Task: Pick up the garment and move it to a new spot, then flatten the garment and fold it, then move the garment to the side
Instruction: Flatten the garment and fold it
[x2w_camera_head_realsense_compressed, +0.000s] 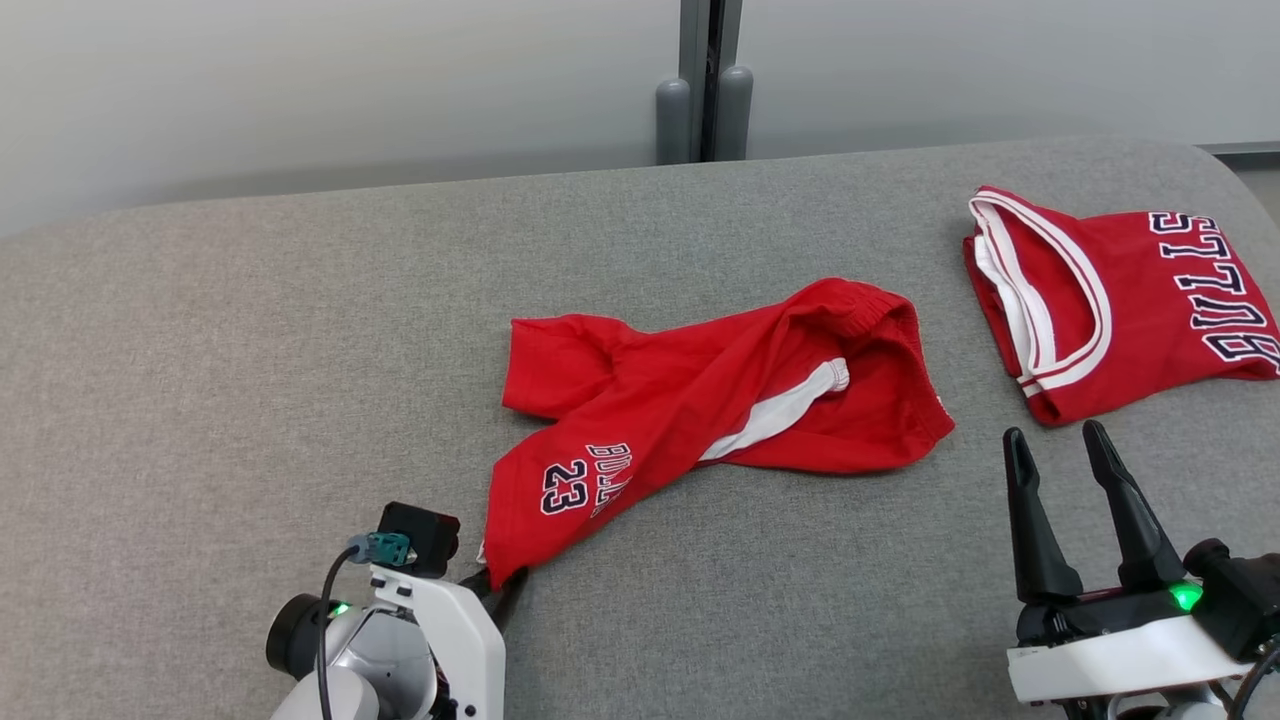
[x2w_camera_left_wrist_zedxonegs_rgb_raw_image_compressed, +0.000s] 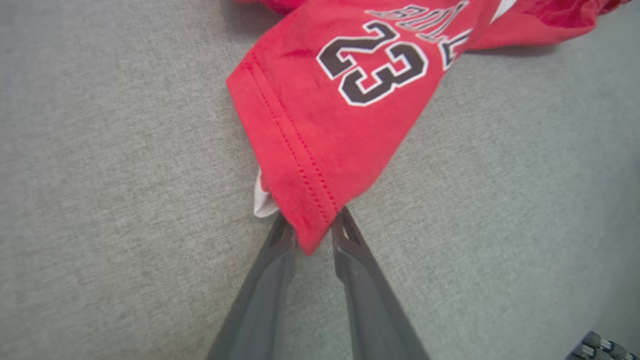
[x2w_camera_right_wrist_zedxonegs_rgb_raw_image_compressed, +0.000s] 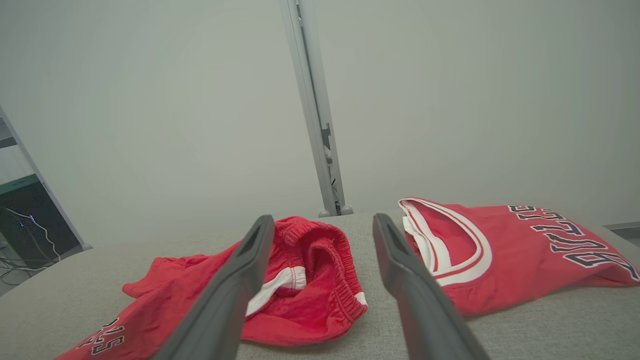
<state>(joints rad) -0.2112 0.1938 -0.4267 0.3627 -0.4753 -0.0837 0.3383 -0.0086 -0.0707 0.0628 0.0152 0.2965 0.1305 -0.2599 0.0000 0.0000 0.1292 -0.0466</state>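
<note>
The garment (x2w_camera_head_realsense_compressed: 720, 400) is a pair of red shorts with a white stripe and "23" print, lying crumpled mid-surface on the grey cushion (x2w_camera_head_realsense_compressed: 250, 350). My left gripper (x2w_camera_head_realsense_compressed: 503, 588) is at the garment's near-left leg corner. In the left wrist view the garment's (x2w_camera_left_wrist_zedxonegs_rgb_raw_image_compressed: 340, 125) hemmed corner sits between my left gripper's (x2w_camera_left_wrist_zedxonegs_rgb_raw_image_compressed: 315, 227) two closing fingers, not yet pinched. My right gripper (x2w_camera_head_realsense_compressed: 1055, 435) stands open at the lower right, apart from the cloth. From the right wrist, the garment's (x2w_camera_right_wrist_zedxonegs_rgb_raw_image_compressed: 310, 280) waistband lies beyond my right gripper (x2w_camera_right_wrist_zedxonegs_rgb_raw_image_compressed: 322, 219).
A folded red jersey (x2w_camera_head_realsense_compressed: 1120, 300) with white trim and dark letters lies at the far right, also seen as the jersey (x2w_camera_right_wrist_zedxonegs_rgb_raw_image_compressed: 500, 260) from the right wrist. A grey post (x2w_camera_head_realsense_compressed: 705, 80) rises behind the cushion against a pale wall. Bare grey fabric spreads left and front.
</note>
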